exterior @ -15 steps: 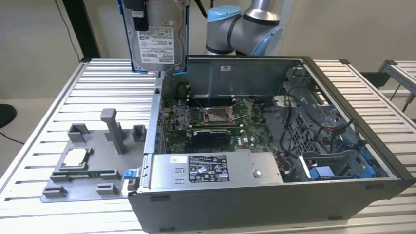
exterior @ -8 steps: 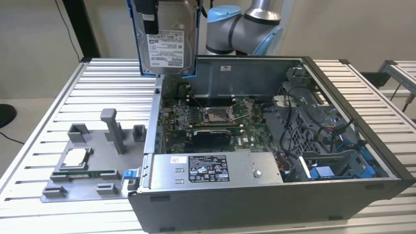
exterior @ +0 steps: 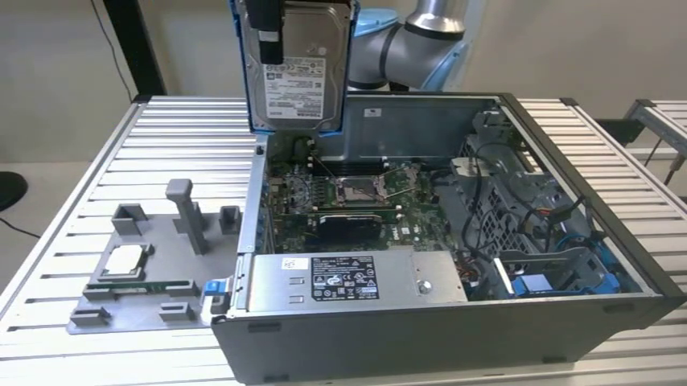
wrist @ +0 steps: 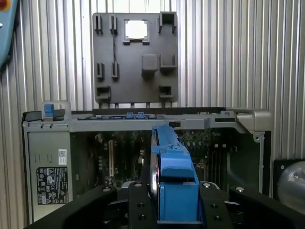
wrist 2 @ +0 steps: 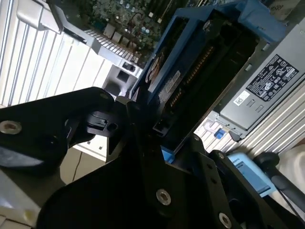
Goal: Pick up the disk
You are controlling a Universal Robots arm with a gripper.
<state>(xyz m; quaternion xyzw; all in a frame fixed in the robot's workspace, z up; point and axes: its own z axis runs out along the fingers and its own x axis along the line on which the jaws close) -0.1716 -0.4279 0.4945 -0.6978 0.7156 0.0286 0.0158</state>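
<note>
**Above the open case: disk clamped, long axis upright**

At the top of the exterior view the disk [exterior: 295, 72] hangs in the air, clear of the computer case [exterior: 601, 322] and over its far corner on the exterior view's left. I have 1 arm [exterior: 413, 48] to work with, so there is no question of which is nearer.

Gripper [wrist: 171, 191]: closed narrow on the disk. In the first wrist view the 2 black fingers [wrist: 138, 200] sit on either flat face, with the blue carrier edge between them.

Key relation: the disk lies straight out from the gripper, its long axis in line with the fingers. That axis stands vertical in the exterior view. The labelled face is turned toward the exterior camera. In the first wrist view I see the disk edge-on, pointing down at the motherboard [exterior: 355, 193].

My judgement is that the pick is done in substance, since nothing but the fingers touches the disk.

Labels:
- Disk: white label with barcodes and rows of fine print, which I cannot make out.
- Grey power supply box [exterior: 355, 277]: black label with white marks, plus 1 small white sticker beside it.

Well apart, on the slatted table [exterior: 64, 177], the grey fixture plate [exterior: 129, 310] carries the small square chip [exterior: 124, 259].
</note>
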